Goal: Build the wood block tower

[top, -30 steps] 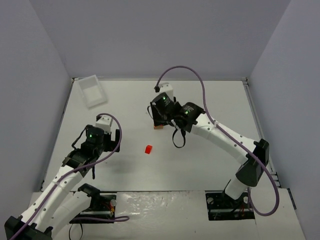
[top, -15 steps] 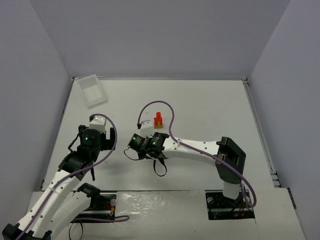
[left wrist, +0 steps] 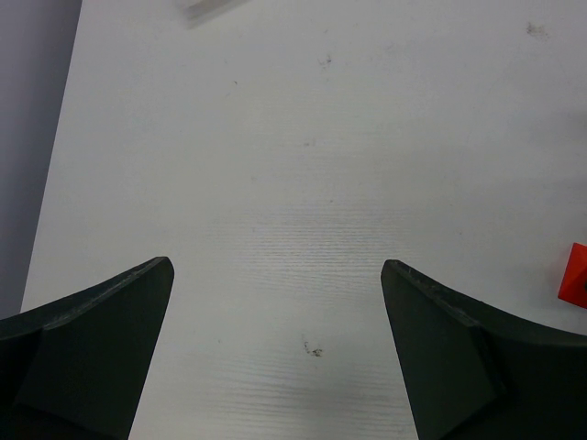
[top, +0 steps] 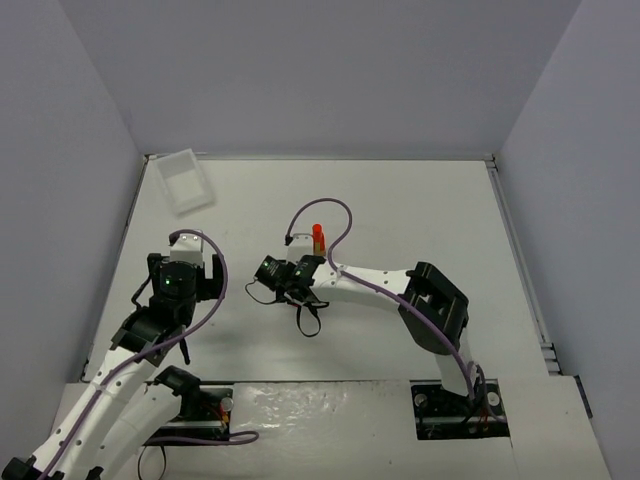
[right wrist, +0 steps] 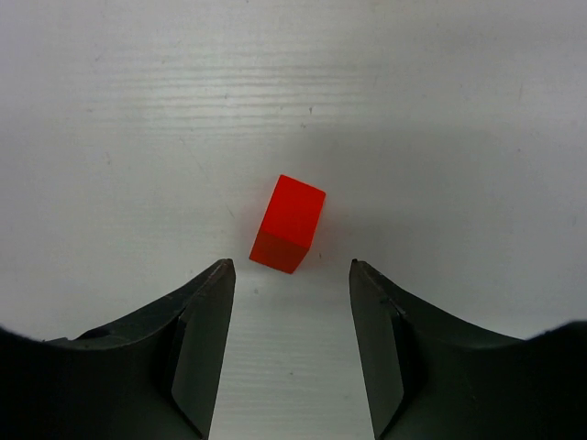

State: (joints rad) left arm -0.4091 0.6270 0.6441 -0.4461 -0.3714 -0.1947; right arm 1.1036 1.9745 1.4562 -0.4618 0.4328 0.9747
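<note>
The wood block tower [top: 318,237] stands mid-table; its upright red pieces and part of the base show above my right arm. A loose red block [right wrist: 289,223] lies on the table just ahead of my right gripper [right wrist: 291,266], which is open and empty, its jaws apart on either side short of the block. In the top view the right gripper [top: 270,272] covers that block. My left gripper [left wrist: 277,267] is open and empty over bare table; the red block [left wrist: 576,275] shows at its view's right edge. In the top view the left gripper [top: 183,270] is left of the right one.
A clear plastic tray [top: 186,180] sits at the far left corner, its edge showing in the left wrist view [left wrist: 206,7]. The right arm's purple cable [top: 330,215] loops over the tower. Grey walls bound the table on three sides.
My right gripper left the tower, swung near and left, and now hovers open over the loose red block. The tower's red pieces came into view. My left arm drew back slightly to the left.
</note>
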